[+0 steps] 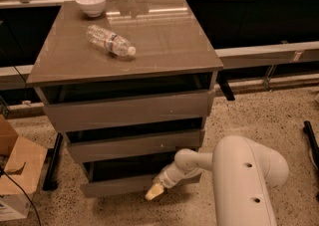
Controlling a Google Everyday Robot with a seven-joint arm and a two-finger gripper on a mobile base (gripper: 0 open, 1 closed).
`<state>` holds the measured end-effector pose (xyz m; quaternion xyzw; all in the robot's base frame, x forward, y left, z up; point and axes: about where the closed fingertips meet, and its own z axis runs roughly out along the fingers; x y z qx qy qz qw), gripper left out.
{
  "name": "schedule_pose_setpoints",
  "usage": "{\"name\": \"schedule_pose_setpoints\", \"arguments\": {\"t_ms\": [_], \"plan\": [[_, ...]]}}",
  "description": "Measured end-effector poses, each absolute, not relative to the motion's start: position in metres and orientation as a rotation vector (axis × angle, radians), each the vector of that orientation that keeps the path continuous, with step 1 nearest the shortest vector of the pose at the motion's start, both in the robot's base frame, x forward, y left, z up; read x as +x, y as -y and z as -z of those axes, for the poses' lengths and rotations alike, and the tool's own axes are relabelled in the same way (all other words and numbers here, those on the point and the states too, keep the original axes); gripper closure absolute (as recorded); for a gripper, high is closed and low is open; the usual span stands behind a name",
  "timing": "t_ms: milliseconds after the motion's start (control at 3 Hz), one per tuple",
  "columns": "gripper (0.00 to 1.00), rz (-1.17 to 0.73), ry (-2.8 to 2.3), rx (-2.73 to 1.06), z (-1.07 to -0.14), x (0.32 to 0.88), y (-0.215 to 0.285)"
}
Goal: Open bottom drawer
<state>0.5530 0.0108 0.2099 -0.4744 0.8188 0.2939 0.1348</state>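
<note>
Bottom drawer (124,185) is sitting lowest in the grey-brown cabinet (124,65), just above the speckled floor. Its flat front is standing slightly proud, and a dark strip of interior is showing behind its top edge. Gripper (154,191) is hanging low at the right part of that front, touching it or just beside it; whether it is apart or together cannot be told. The panel is looking rigid, glossy and handle-less, so its face is likely offering little grip and the top lip the only purchase. It is probably running stiffly on slides, so an off-centre pull is risking racking it.
</note>
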Motion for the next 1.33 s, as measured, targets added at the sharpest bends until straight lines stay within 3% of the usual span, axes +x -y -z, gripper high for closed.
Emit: {"name": "schedule_pose_setpoints", "arguments": {"t_ms": [333,667,1333], "plan": [[0.08,-0.852,-2.373,-1.375,-0.21,0.553,-0.011],[0.0,-0.808,-2.39,-1.369,-0.216,0.551,-0.007],[0.0,-0.716,-2.378,-1.385,-0.253,0.533,-0.009]]}}
